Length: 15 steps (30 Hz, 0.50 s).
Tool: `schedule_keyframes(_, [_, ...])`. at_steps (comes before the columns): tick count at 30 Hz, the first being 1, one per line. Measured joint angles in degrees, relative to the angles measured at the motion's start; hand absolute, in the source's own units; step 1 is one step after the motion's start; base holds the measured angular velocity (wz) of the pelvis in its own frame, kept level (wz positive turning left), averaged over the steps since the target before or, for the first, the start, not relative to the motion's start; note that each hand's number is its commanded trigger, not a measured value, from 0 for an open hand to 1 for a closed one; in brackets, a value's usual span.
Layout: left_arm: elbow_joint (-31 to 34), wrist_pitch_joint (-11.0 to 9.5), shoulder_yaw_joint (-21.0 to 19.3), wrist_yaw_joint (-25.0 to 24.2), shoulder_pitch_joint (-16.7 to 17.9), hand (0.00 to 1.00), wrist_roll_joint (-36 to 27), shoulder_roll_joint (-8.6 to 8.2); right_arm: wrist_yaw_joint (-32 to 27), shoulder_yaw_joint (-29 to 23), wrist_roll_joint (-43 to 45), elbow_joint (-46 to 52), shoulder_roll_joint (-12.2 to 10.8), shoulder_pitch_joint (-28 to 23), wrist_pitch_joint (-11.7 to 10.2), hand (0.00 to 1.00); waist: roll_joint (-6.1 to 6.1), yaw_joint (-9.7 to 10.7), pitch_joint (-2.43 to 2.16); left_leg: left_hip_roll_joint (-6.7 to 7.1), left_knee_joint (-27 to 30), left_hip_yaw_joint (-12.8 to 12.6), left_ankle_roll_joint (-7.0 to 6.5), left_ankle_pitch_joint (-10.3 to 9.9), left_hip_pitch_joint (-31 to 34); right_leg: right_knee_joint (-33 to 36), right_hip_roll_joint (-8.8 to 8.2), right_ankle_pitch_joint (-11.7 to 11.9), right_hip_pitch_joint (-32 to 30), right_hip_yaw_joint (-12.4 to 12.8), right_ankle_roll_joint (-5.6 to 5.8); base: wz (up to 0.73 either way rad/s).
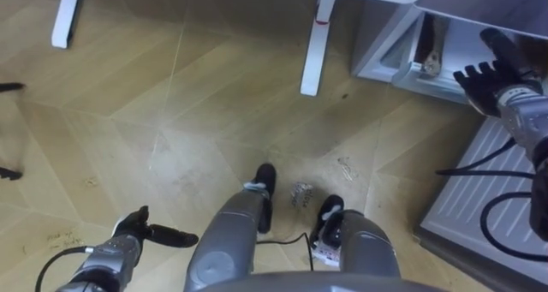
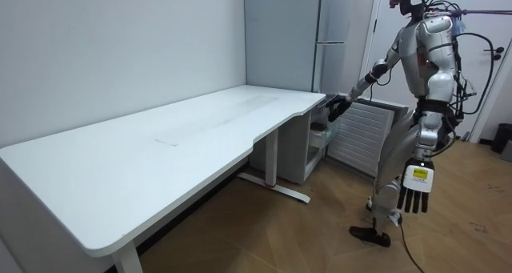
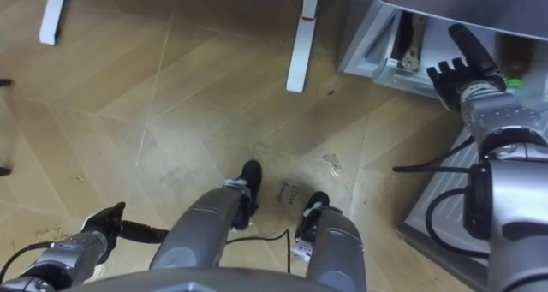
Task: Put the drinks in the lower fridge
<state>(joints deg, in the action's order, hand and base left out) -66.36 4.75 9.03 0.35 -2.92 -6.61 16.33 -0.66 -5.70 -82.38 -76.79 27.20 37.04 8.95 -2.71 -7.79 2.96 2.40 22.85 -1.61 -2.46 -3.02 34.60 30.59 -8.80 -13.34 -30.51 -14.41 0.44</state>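
Wood floor, white desk, fridge seemingly open

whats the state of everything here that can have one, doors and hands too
lower fridge door: swung open
upper fridge door: looks shut
right hand: open, fingers straight, reaching out at the lower fridge's opening, holding nothing
left hand: open, hanging low at the robot's side, holding nothing

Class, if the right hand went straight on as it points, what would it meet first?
Probably the inside of the open fridge: the right hand points at it, nothing shows between, though depth is unclear.
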Motion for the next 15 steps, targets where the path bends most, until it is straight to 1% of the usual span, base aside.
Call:
schedule_keyframes(4, [0.02, -0.05, -0.14, -1.42, 0.10, 0.00, -0.08, 0.89, 1.22, 0.10, 0.17, 0.08, 0.01, -0.85, 0.35, 0.00, 0.03, 0.19, -0.05, -0.77, -0.31, 0.37, 0.12, -0.04, -1.22, -2.36, 1.06, 0.92, 2.28, -0.76, -0.21, 0.00])
schedule_keyframes(8, [0.11, -0.07, -2.12, -2.71, 0.46, 0.00, -0.15, 0.89, 2.66, 0.02, 1.70, 0.60, 0.02, -2.09, 0.31, 0.00, 0.18, 1.36, -0.36, -0.79, -1.06, 0.72, 0.10, -0.04, -3.28, -4.39, 1.41, 1.62, 5.03, -1.22, 0.06, 0.02])
schedule_keyframes(9, [0.11, -0.14, -2.12, -2.72, 0.47, 0.00, -0.20, 0.89, 3.20, 0.02, 1.97, 0.77, 0.04, -2.94, 0.17, 0.00, 0.18, 1.51, -0.76, -0.82, -1.27, 0.89, 0.09, -0.04, -3.88, -5.26, 1.63, 1.94, 5.95, -1.33, 0.17, 0.03])
schedule_keyframes(10, [0.11, -0.20, -2.13, -2.71, 0.50, 0.00, -0.33, 0.89, 3.57, 0.02, 1.97, 0.88, 0.05, -3.57, -0.05, 0.00, 0.18, 1.57, -1.02, -0.87, -1.36, 0.92, 0.07, -0.06, -4.19, -5.80, 1.76, 2.09, 6.45, -1.41, 0.20, 0.04])
schedule_keyframes(11, [0.20, -0.39, -2.15, -2.75, 0.60, 0.00, -0.67, 0.88, 4.88, -0.07, 1.82, 1.05, 0.07, -5.18, -0.83, 0.00, 0.25, 1.73, -1.27, -0.93, -1.70, 1.08, 0.04, -0.09, -5.28, -7.06, 2.05, 2.45, 8.15, -1.68, 0.33, 0.08])
schedule_keyframes(12, [0.54, -0.55, -2.14, -2.82, 1.04, 0.00, -0.76, 0.88, 5.78, -0.08, 1.89, 1.23, 0.06, -6.82, -1.59, 0.00, 0.41, 2.19, -1.75, -0.89, -2.16, 1.36, 0.01, -0.18, -6.50, -8.47, 2.26, 2.79, 9.90, -2.10, 0.49, 0.11])
schedule_keyframes(13, [0.68, -0.65, -2.15, -2.91, 1.28, 0.00, -0.75, 0.87, 6.12, -0.08, 1.98, 1.35, 0.06, -7.53, -1.84, 0.00, 0.57, 2.64, -2.03, -0.86, -2.49, 1.55, -0.01, -0.19, -7.04, -9.27, 2.36, 3.02, 10.74, -2.37, 0.61, 0.07])
schedule_keyframes(14, [0.69, -0.94, -2.15, -3.10, 1.48, 0.00, -0.72, 0.87, 7.22, -0.08, 2.26, 2.12, 0.06, -9.18, -2.15, 0.00, 0.54, 3.02, -2.22, -0.79, -3.58, 1.53, -0.02, -0.16, -8.68, -10.58, 2.50, 3.41, 12.33, -2.30, 0.79, 0.00])
schedule_keyframes(15, [0.68, -1.10, -2.15, -3.10, 1.62, 0.00, -0.73, 0.86, 7.70, -0.08, 2.40, 2.58, 0.06, -9.91, -2.17, 0.00, 0.53, 3.09, -2.22, -0.79, -4.02, 1.43, -0.03, -0.15, -9.49, -11.20, 2.61, 3.61, 13.10, -2.04, 0.87, -0.15])
